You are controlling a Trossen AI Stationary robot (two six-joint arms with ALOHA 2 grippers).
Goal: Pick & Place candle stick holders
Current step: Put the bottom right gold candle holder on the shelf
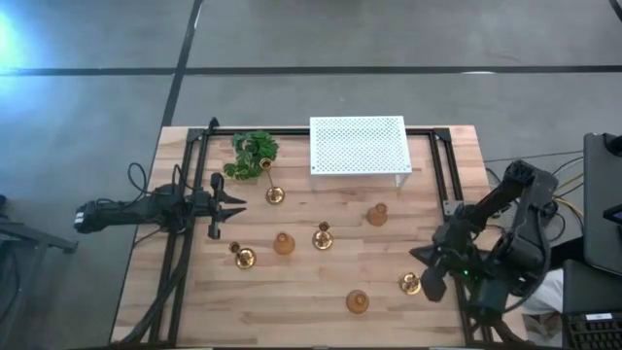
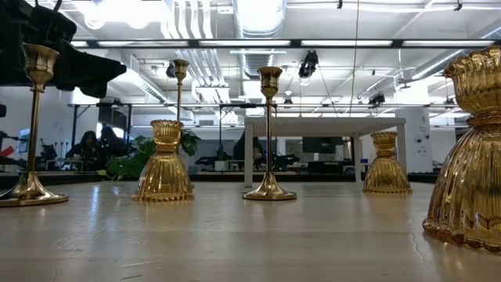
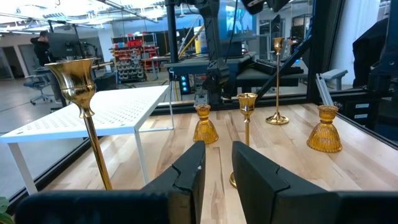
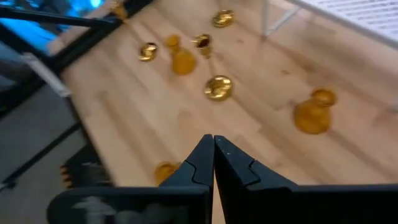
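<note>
Gold candle stick holders stand spread out on the wooden table, none held. Over the table's left edge, the left gripper has its fingers a little apart with nothing between them. Above the near right corner, the right gripper is squeezed together and empty.

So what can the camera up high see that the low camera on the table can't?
Only the high view shows both arms: the left end effector empty and a little open by the table's left edge, and the right end effector shut near the front right corner. It also shows the top of the white perforated stand and all seven gold candle stick holders spread out.

Only the low view shows the room behind the table, with its ceiling lights and desks.

Both show the wooden table, the green plant and several gold holders.
</note>
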